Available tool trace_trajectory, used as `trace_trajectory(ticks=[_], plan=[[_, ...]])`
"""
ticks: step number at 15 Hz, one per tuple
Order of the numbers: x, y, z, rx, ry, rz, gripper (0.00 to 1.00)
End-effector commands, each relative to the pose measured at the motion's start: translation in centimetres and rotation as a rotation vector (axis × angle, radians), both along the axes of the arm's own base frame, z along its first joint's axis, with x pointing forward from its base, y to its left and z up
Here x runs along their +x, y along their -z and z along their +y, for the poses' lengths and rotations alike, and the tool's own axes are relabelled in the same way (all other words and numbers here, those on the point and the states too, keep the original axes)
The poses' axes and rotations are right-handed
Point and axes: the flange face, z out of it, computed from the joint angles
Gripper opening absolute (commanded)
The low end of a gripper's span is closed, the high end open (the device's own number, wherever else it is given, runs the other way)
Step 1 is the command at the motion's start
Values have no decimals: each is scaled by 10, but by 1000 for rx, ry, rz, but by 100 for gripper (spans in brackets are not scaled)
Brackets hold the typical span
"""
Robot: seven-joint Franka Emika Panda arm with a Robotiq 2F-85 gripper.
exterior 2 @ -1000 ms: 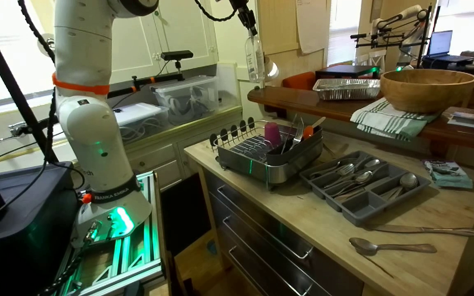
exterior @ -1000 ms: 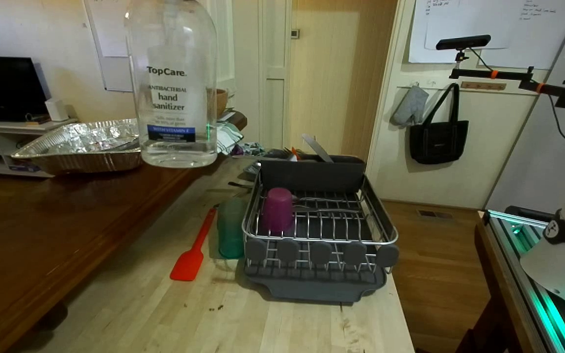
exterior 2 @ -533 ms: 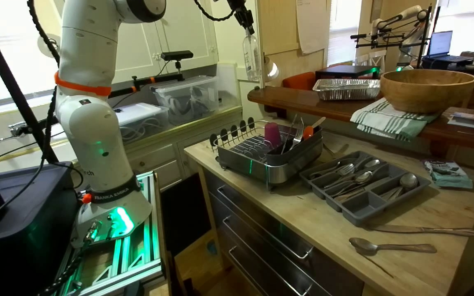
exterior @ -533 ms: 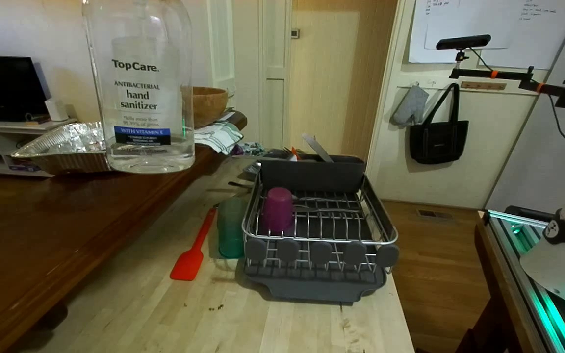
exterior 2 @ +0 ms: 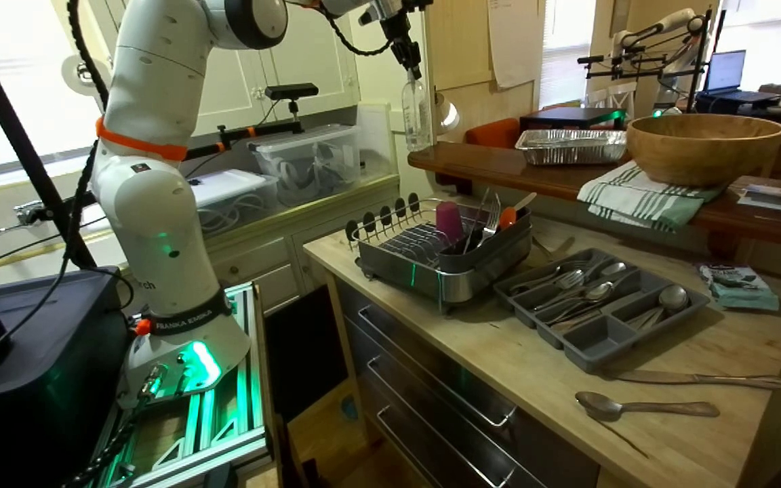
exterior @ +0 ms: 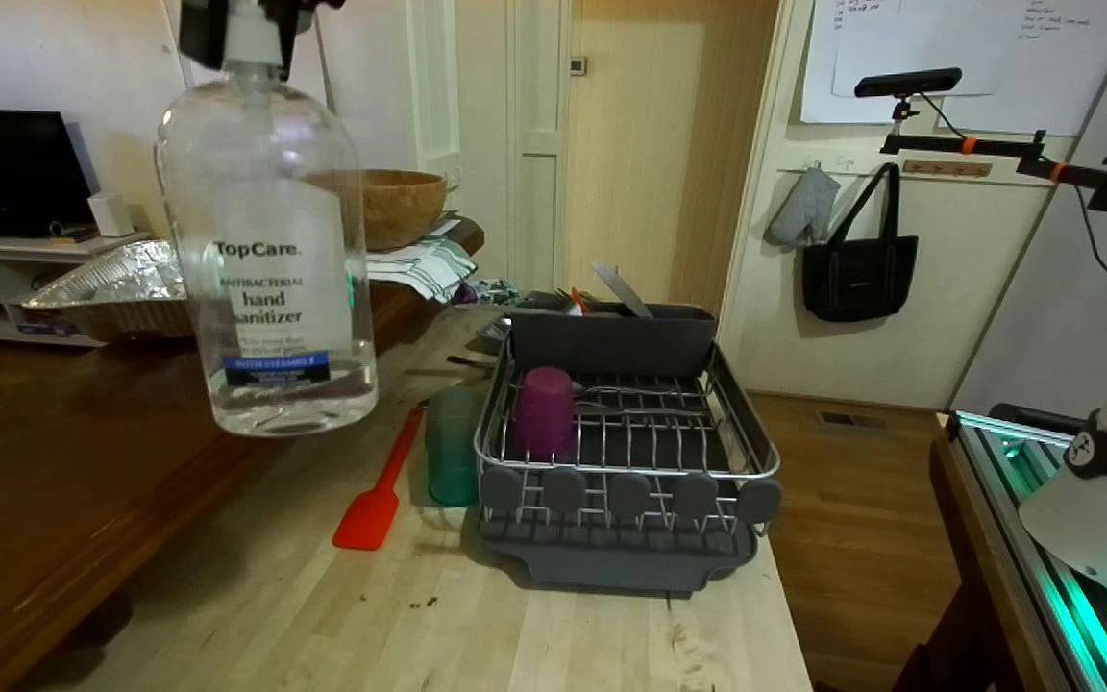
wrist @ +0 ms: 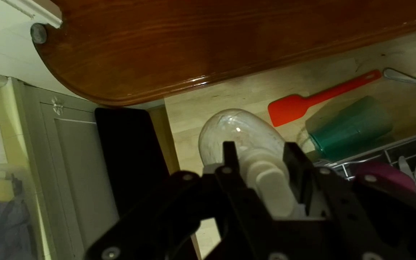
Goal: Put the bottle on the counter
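Note:
The clear bottle [exterior: 265, 288], with a blue-and-white label and a pale pump top, hangs nearly upright in the air. My gripper [wrist: 260, 146] is shut on its pale neck, one dark finger on either side. In an exterior view the bottle [exterior 2: 415, 116] hangs below the gripper [exterior 2: 413, 73], close to the end of the brown wooden top. Seen from the wrist, the bottle's shoulder [wrist: 237, 131] lies over the end of the pale-wood counter [wrist: 190, 119]. Its base is off the counter [exterior: 515, 634] in both exterior views.
A red spatula [exterior: 369, 514] and a green cup [exterior: 453, 452] lie on the counter beside the dish rack [exterior: 626, 557], which holds a purple cup [exterior: 545, 413]. The raised brown top [wrist: 193, 47] borders the counter. A cutlery tray [exterior 2: 601, 339] sits farther along.
The bottle first shifted left in an exterior view, then came down in both exterior views, and the gripper entered the picture above it. The grip stayed the same.

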Motion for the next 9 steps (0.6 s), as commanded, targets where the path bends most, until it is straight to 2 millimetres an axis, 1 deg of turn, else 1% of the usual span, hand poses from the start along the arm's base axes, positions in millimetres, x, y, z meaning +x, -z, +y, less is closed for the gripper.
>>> trace_trajectory(ticks=[1,2,4,7,9], plan=[[16,35,20,35,-16,-31,12],[22,46,26,51,-22,-41,12],[26,63,35,73,-28,-42,12],[19,79,44,66,-31,-12,12],[9,82,44,40,-28,15,12]])
